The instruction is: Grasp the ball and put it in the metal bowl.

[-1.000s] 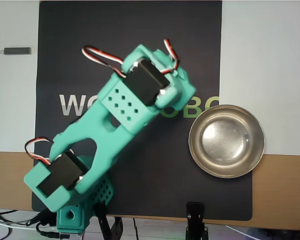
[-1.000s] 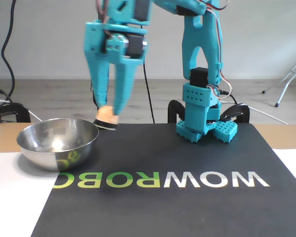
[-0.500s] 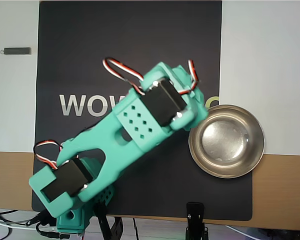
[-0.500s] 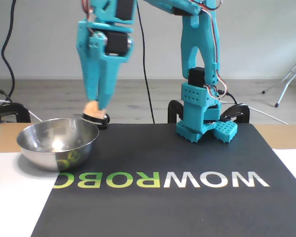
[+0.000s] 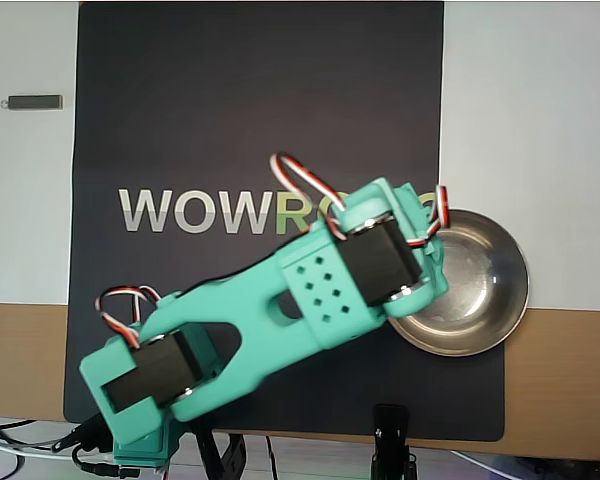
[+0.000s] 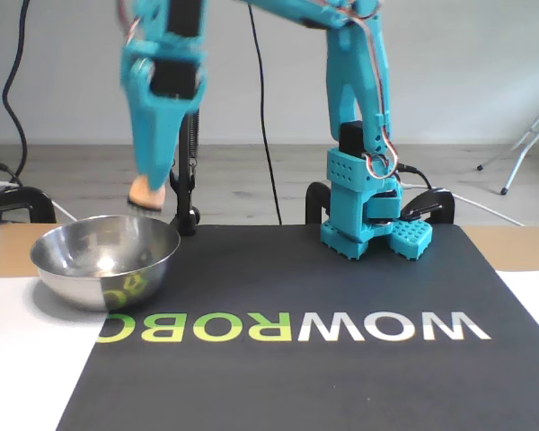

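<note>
One metal bowl (image 6: 105, 262) sits at the left of the fixed view, half on the dark mat (image 6: 341, 377). Just above its rim, the teal end effector (image 6: 147, 199) points down, clamped on the peach ball (image 6: 145, 193). Further right stands the arm's base (image 6: 364, 215) on the worktop (image 6: 512, 247).

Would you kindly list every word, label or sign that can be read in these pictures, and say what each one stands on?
"WOWROBO": printed on the black mat, white letters then green; upside down, the last O partly hidden by the bowl, in the fixed view.
"WOWRO": the same print on the mat in the overhead view; the arm covers the rest.
A green reflection on the bowl shows no readable letters.
No other text can be made out.
</note>
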You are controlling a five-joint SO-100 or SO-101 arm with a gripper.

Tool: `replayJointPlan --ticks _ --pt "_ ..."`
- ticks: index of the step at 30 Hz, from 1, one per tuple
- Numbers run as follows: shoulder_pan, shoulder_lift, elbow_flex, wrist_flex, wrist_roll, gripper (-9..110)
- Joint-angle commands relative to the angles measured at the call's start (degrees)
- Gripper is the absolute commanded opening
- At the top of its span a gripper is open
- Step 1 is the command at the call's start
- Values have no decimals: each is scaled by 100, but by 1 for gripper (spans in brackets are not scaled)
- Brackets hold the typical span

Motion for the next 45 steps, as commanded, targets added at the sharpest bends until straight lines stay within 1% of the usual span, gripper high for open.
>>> replayJointPlan --ticks 1,6,12,14,17,29,45 --pt "202 -185 -88 -53 18 28" --pt "466 -475 -97 -97 26 28" --pt "668 -694 -475 -70 35 28" --pt "721 -791 -606 -70 185 28" --pt "738 -940 -817 -79 352 28" --pt "756 -1547 -1459 -123 352 28" --pt "896 -1626 -1450 -97 352 28"
